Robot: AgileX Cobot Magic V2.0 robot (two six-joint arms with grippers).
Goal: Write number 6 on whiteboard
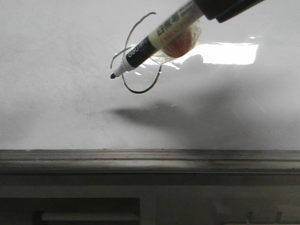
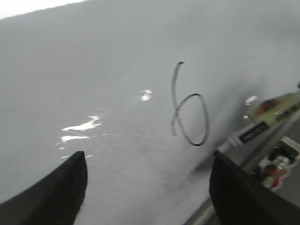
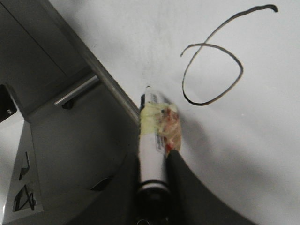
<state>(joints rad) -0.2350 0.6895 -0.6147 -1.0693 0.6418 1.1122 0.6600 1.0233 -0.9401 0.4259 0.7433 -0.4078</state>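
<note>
The number 6 (image 1: 138, 92) is a thin black looped line on the whiteboard (image 1: 56, 93). It also shows in the left wrist view (image 2: 206, 123) and the right wrist view (image 3: 240, 70). My right gripper (image 3: 152, 159) is shut on a taped marker pen (image 3: 152, 140) and enters the front view at the top right (image 1: 220, 9). The pen (image 1: 154, 42) slants down-left across the 6, its black tip (image 1: 113, 76) just left of the 6's tail, its shadow well below. My left gripper (image 2: 149, 183) is open and empty over the board, beside the 6.
A grey metal rail (image 1: 150, 157) runs along the board's lower edge. Below it is a grey panel with a bar handle (image 3: 77, 91). A bright rectangular light reflection (image 1: 229, 53) lies on the board to the right of the 6.
</note>
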